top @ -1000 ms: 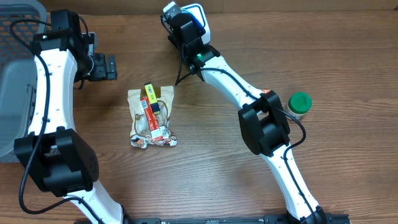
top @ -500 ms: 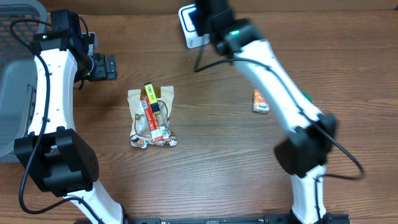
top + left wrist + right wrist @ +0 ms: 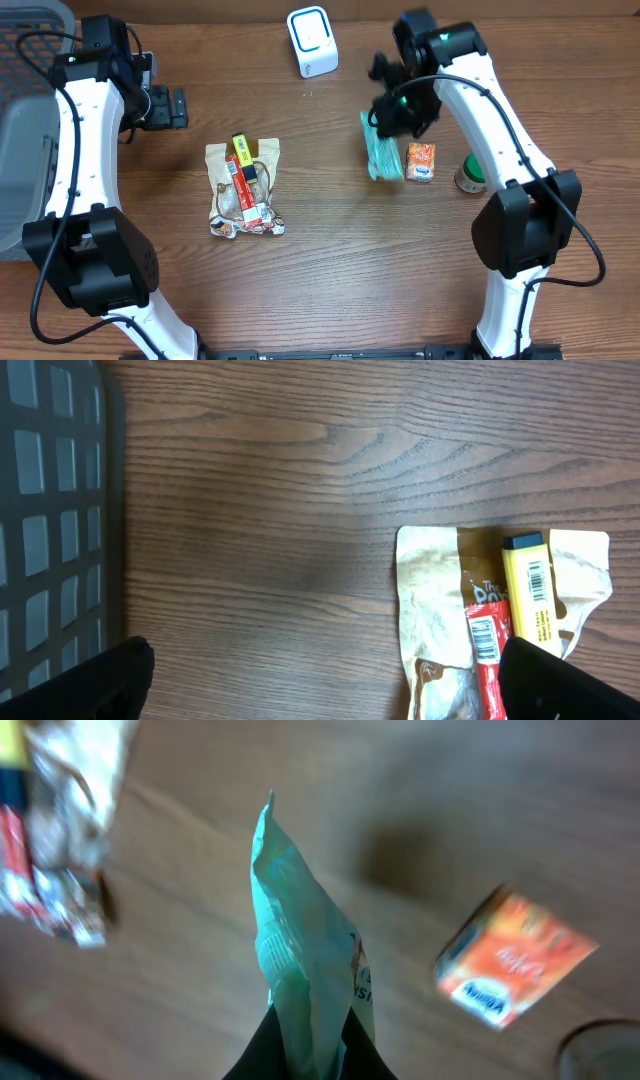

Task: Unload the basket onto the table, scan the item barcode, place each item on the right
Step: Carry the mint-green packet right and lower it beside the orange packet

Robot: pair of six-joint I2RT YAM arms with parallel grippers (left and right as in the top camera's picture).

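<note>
My right gripper (image 3: 390,125) is shut on a teal packet (image 3: 381,158), which it holds over the table right of centre, beside a small orange box (image 3: 420,161). In the right wrist view the teal packet (image 3: 305,950) sticks out from between the dark fingers (image 3: 262,1055), with the orange box (image 3: 515,957) to the right of it. The white scanner (image 3: 312,40) stands at the back centre. My left gripper (image 3: 165,105) hangs open at the back left; in its wrist view nothing lies between its fingertips (image 3: 105,680).
A pile of snack packs (image 3: 243,187) lies left of centre, showing a yellow bar (image 3: 530,595) and a red stick (image 3: 485,650) on a pouch. A grey basket (image 3: 25,130) fills the left edge. A green-capped bottle (image 3: 472,175) stands right of the orange box.
My right arm has swung from the scanner at the back toward the right and forward, carrying the teal packet to beside the orange box. The left arm has not moved.
</note>
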